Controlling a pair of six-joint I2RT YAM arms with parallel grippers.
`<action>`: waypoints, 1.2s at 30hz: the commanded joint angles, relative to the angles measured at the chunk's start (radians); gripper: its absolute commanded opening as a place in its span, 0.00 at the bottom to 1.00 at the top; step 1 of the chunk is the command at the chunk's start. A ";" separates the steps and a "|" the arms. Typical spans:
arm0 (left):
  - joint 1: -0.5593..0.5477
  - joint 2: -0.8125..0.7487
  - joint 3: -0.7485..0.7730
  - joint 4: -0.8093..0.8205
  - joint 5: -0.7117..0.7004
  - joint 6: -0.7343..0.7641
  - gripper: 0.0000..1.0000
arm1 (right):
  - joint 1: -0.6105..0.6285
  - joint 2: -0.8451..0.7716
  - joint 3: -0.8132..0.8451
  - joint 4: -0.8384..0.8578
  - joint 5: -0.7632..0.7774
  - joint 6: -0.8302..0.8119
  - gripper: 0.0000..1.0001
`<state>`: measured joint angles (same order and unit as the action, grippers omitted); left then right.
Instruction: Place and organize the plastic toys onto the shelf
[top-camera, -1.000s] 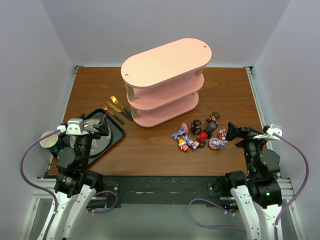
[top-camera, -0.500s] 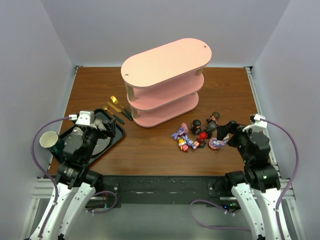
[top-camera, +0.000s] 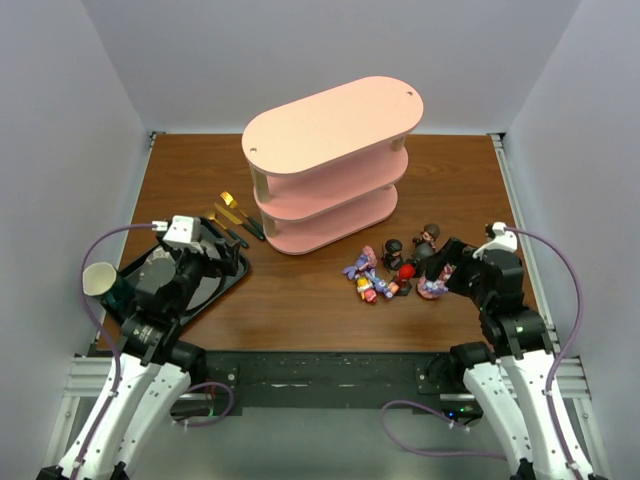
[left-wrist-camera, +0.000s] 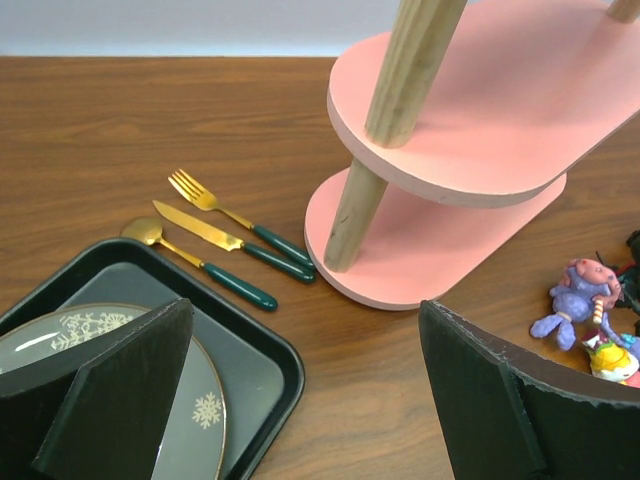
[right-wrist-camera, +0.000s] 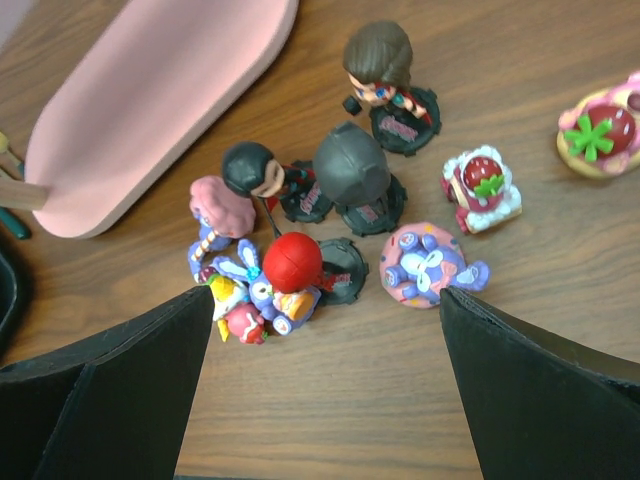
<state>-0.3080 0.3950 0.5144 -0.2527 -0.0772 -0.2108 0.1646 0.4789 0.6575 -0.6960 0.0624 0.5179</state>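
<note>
Glossy plastic big-headed and pony-like figurines (right-wrist-camera: 352, 175) sat clustered on wood-grain table (top-camera: 300, 300) near matte pink oval-tiered shelf (top-camera: 330, 165), red lettering on round black bases (right-wrist-camera: 402, 131) was unreadable, right gripper (right-wrist-camera: 325, 300) gaped wide above them, left gripper (left-wrist-camera: 305, 310) likewise wide.

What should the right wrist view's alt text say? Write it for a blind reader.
The right gripper hangs open above a cluster of plastic toys on a brown wooden table: big-headed figures on black bases, pony-like figures and strawberry-topped pieces. One board of the pink shelf shows at upper left.
</note>
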 joint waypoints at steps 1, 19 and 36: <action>-0.002 0.031 0.022 0.017 0.013 -0.015 1.00 | 0.004 0.046 -0.021 0.007 0.051 0.080 0.99; -0.020 -0.068 0.016 -0.014 -0.093 -0.010 1.00 | 0.214 0.364 0.210 -0.205 0.345 0.278 0.98; -0.057 -0.096 0.022 -0.042 -0.076 -0.018 1.00 | 0.823 0.871 0.384 -0.573 0.907 1.270 0.75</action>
<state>-0.3599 0.3080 0.5144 -0.2878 -0.1600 -0.2111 0.9676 1.2919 0.9905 -1.1477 0.7944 1.4872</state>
